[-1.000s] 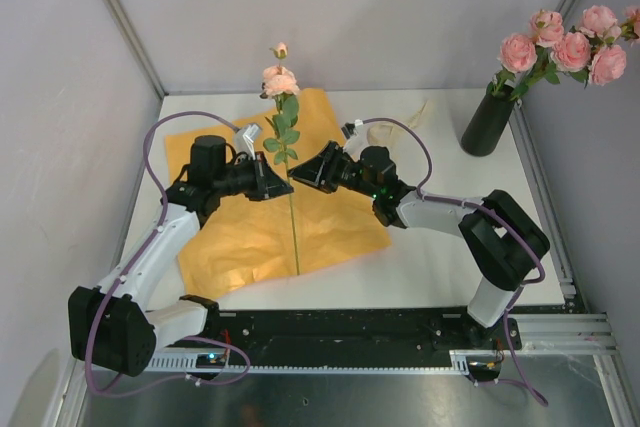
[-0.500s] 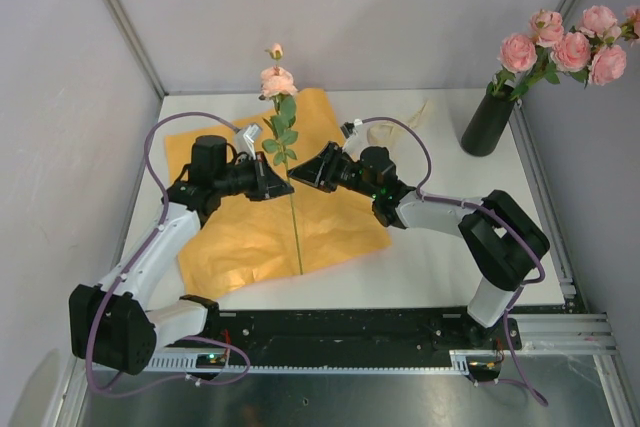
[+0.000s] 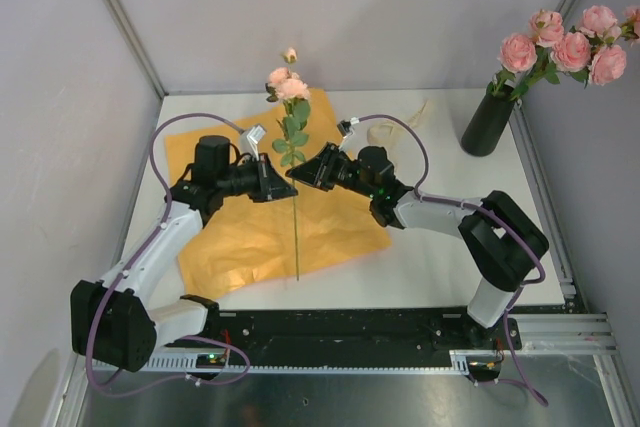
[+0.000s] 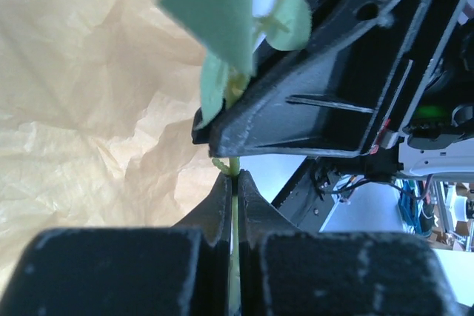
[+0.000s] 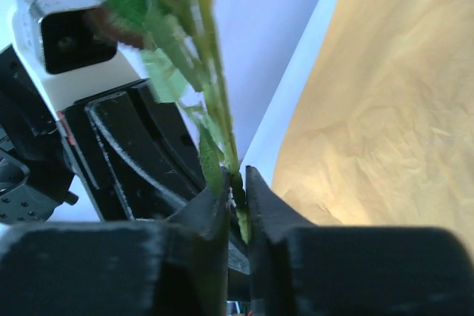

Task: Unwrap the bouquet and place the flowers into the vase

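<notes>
Orange-yellow paper [image 3: 240, 237] lay spread on the table's [image 3: 450, 247] left half, and above it the left gripper [image 4: 234, 177] and right gripper [image 5: 237, 184] both pinched one upright flower stem [image 3: 297, 237], while the black vase [image 3: 487, 124] at the far right corner held more flowers [image 3: 570, 47].
</notes>
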Available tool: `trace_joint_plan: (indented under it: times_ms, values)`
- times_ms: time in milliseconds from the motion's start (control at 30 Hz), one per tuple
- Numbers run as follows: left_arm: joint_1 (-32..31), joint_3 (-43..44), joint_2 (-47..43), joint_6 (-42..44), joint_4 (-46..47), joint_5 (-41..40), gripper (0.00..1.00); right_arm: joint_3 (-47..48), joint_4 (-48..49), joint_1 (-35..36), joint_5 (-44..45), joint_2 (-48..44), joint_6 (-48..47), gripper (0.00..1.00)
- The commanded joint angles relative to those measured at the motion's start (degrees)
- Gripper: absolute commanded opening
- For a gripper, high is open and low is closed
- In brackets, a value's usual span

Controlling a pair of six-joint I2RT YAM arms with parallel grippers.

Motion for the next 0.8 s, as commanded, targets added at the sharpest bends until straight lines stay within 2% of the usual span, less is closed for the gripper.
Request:
trace_joint_plan:
  times_ms: [0, 33, 100, 167, 233, 267, 300, 400, 533, 633, 767]
  values:
    - [-0.40, -0.35, -0.50, -0.06, 0.73, 1.84, 0.01, 2.08, 2.39, 0.35, 1.44, -2.71, -1.32, 0.05]
    - [-0.40, -0.36, -0.64, 0.04, 0.73, 1.87, 0.03, 2.09, 1.35, 0.24, 2.27, -3.40, -1.87, 0.02]
    - [-0.40, -0.36, -1.16, 0.33, 0.73, 1.45, 0.17, 2.06, -0.90, -0.50, 3.87, -5.05, -3.25, 0.01]
    - [-0.45, -0.40, -1.84, 0.62, 0.77, 0.82, 0.43, 2.14, -2.87, -1.96, 4.81, -7.11, -5.26, 0.00]
    - [-0.43, -0.48, -2.87, 0.87, 0.74, 0.04, 0.79, 2.16, -5.12, -4.48, 5.53, -9.82, -7.94, 0.00]
    - [-0.46, -0.55, -3.36, 0.99, 0.74, -0.30, 0.89, 2.14, -6.41, -5.77, 5.86, -11.62, -9.40, 0.00]
    - [-0.43, -0.63, -4.00, 1.22, 0.73, -0.79, 0.94, 2.21, -7.44, -7.65, 6.33, -13.09, -11.93, 0.00]
    - [-0.41, -0.82, -5.31, 1.86, 0.44, -2.45, 0.99, 3.75, -13.26, -13.03, 8.10, -18.76, -20.67, 0.00]
    - [-0.40, -0.69, -6.59, 2.60, -0.02, -4.33, 1.00, 6.06, -16.57, -20.38, 13.28, -26.26, -40.29, 0.00]
    - [-0.40, -0.63, -7.27, 2.93, -0.19, -5.35, 1.00, 6.46, -13.87, -26.46, 15.42, -30.25, -51.08, 0.00]
    - [-0.41, -0.57, -8.04, 3.24, -0.49, -6.33, 1.00, 6.81, -5.15, -35.01, 14.67, -31.86, -59.26, 0.00]
